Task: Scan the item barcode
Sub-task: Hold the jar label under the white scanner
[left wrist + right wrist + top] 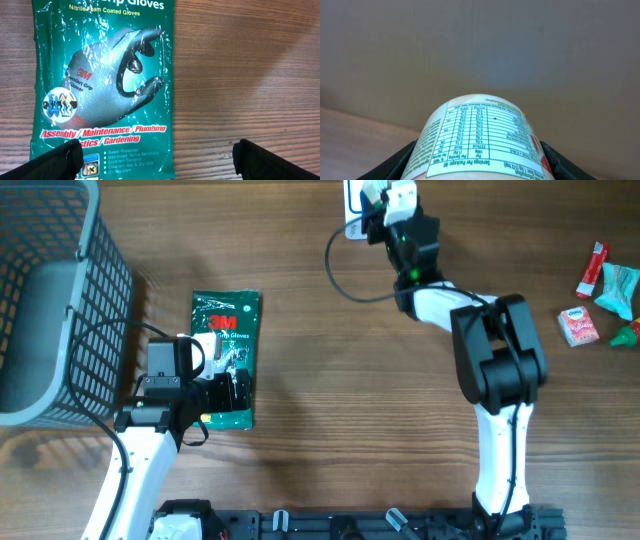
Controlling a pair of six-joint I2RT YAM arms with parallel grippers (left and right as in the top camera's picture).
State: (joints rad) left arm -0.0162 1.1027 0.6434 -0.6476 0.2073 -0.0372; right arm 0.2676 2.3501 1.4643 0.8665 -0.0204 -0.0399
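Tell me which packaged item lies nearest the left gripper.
The green glove pack, flat under the left gripper. The small packets lie at the far right edge; the labelled tub sits in the right gripper.

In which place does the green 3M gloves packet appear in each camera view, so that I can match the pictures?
Overhead: the glove packet lies left of centre.
Left wrist: it fills the upper left, printed side up.
Right wrist: not in it; only a labelled container shows.
Shared landmark: the wooden table, bare at picture right of the packet in both those views.
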